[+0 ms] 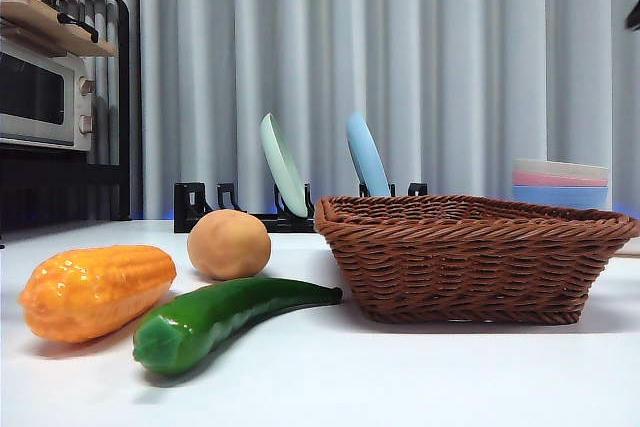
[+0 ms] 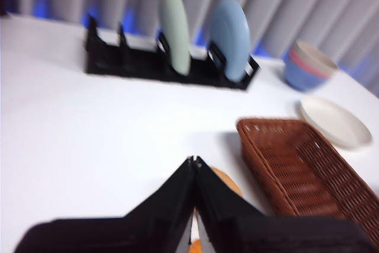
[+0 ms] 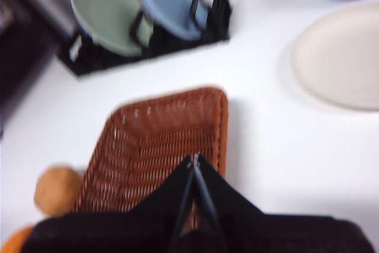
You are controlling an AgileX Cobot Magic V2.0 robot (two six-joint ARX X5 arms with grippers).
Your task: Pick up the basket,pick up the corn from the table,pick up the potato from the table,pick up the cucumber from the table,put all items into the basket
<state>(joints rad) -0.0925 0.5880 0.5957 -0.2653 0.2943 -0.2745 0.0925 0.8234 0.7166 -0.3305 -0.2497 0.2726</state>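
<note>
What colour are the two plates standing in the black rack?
One pale green plate, one light blue plate; clearest in the front view.

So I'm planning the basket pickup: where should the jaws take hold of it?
Probably the braided rim of the basket, from above, one jaw inside and one outside. The sides flare too wide to span, and the right gripper, jaws shut, hangs high up, short of the basket.

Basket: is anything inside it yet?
Nothing shows inside the basket; the right gripper hides part of its floor. Corn, potato and cucumber lie on the table.
</note>
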